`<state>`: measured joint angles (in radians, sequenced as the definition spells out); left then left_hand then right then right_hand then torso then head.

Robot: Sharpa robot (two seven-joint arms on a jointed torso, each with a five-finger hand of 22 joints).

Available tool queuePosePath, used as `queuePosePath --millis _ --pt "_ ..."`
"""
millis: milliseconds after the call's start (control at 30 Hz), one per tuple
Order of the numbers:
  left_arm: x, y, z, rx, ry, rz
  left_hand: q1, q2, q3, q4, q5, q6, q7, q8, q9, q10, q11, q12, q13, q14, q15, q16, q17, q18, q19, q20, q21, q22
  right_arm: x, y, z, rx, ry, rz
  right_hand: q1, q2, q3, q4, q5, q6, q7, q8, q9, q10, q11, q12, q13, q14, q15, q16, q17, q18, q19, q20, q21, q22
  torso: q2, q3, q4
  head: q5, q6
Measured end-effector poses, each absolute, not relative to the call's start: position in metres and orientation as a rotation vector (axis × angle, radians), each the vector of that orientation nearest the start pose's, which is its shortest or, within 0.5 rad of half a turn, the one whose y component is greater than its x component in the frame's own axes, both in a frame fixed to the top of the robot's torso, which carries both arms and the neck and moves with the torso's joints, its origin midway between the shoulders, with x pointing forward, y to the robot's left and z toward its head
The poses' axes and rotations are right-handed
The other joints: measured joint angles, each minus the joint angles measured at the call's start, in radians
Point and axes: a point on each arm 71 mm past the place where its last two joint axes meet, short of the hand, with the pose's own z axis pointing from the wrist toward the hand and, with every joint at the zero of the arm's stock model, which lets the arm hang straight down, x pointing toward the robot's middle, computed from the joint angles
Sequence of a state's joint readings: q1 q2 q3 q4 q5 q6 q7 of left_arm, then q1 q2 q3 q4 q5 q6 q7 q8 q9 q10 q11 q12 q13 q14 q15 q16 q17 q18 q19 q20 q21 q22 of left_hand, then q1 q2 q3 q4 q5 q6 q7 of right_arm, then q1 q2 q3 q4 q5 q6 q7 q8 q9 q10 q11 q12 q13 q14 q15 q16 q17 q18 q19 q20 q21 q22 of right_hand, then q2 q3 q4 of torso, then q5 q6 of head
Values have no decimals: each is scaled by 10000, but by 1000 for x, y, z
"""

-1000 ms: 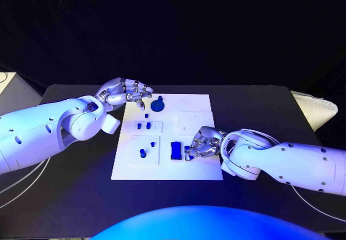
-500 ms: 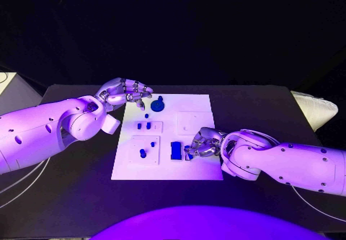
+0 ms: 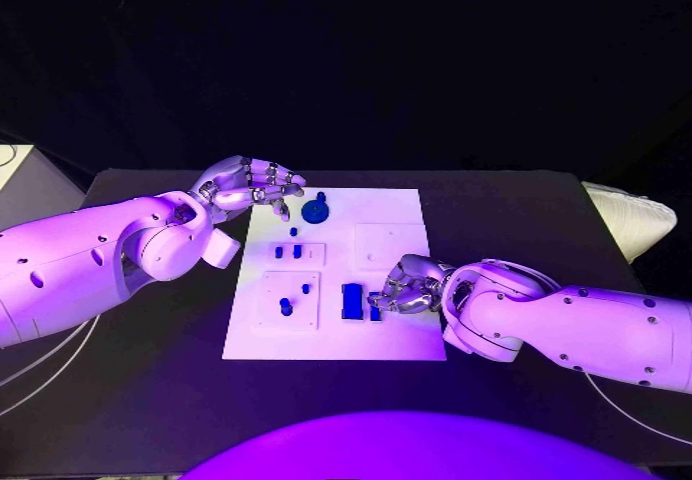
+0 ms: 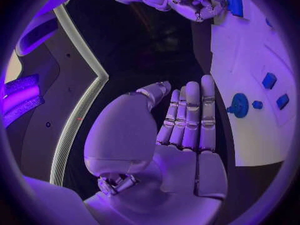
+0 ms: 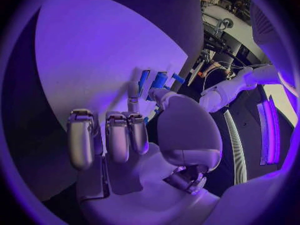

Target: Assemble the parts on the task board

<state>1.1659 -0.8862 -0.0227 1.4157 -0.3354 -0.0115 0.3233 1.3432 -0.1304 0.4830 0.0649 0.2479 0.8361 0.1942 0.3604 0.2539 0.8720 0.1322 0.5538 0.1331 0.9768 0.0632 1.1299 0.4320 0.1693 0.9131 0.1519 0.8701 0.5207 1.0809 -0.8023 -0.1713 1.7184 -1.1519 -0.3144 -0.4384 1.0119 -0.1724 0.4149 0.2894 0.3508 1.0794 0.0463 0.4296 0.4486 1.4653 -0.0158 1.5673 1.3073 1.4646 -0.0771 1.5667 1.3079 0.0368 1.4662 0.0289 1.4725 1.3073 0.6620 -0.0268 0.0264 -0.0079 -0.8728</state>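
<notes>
Left hand (image 3: 248, 186) at task board (image 3: 404, 340) far corner; blue round part (image 3: 315, 211) just beside fingertips. Right hand (image 3: 407, 284) over near blue parts (image 3: 352, 301). Bare tabletop (image 3: 159, 360) outside both hands.

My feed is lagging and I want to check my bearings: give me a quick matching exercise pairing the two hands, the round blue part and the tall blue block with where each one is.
Things:
1. left hand
2. right hand
3. round blue part
4. tall blue block

Places:
A. on the task board near its far edge
B. at the board's far left corner, holding nothing
C. standing on the board's near half, just left of the right hand
D. over the board's right side, fingertips on a small blue part

Pairs: 1-B, 2-D, 3-A, 4-C
</notes>
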Motion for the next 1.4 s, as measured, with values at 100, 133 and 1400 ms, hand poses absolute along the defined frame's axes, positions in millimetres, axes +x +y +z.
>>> queuePosePath --millis 100,133,1400 --pt "493 243 -197 -7696 17011 -15233 0 0 0 0 0 0 0 0 0 0 0 0 0 -13 13 0 0 0 0 0 0 0 394 -147 -280 2210 21545 6600 -41 41 -12 -12 0 0 0 0 -1 0 0 0 8 0 0 0 0 0 0 0 0 0 0 0 0 2 0" --pt "493 243 -197 -7695 17014 -15231 0 0 0 0 0 0 0 0 0 0 0 0 0 -13 14 0 0 0 0 0 0 0 394 -148 -280 2210 21542 6612 -66 15 -13 -11 0 0 0 0 -6 0 0 0 8 0 0 0 -1 -1 0 0 0 1 0 1 0 2 0" --pt "517 259 -205 -9303 15273 -15536 320 -182 196 -191 -480 -183 113 158 -151 -215 250 -954 -644 -1313 394 -3269 -1333 0 -1215 496 -2112 -1203 495 -246 -229 7139 15166 10688 2717 -3 1110 -1985 -923 -2283 1052 -442 -246 -4238 921 -9613 -4210 -2224 742 -8567 -5937 1353 -2094 659 -12966 -3645 -299 -54 -135 164 221"
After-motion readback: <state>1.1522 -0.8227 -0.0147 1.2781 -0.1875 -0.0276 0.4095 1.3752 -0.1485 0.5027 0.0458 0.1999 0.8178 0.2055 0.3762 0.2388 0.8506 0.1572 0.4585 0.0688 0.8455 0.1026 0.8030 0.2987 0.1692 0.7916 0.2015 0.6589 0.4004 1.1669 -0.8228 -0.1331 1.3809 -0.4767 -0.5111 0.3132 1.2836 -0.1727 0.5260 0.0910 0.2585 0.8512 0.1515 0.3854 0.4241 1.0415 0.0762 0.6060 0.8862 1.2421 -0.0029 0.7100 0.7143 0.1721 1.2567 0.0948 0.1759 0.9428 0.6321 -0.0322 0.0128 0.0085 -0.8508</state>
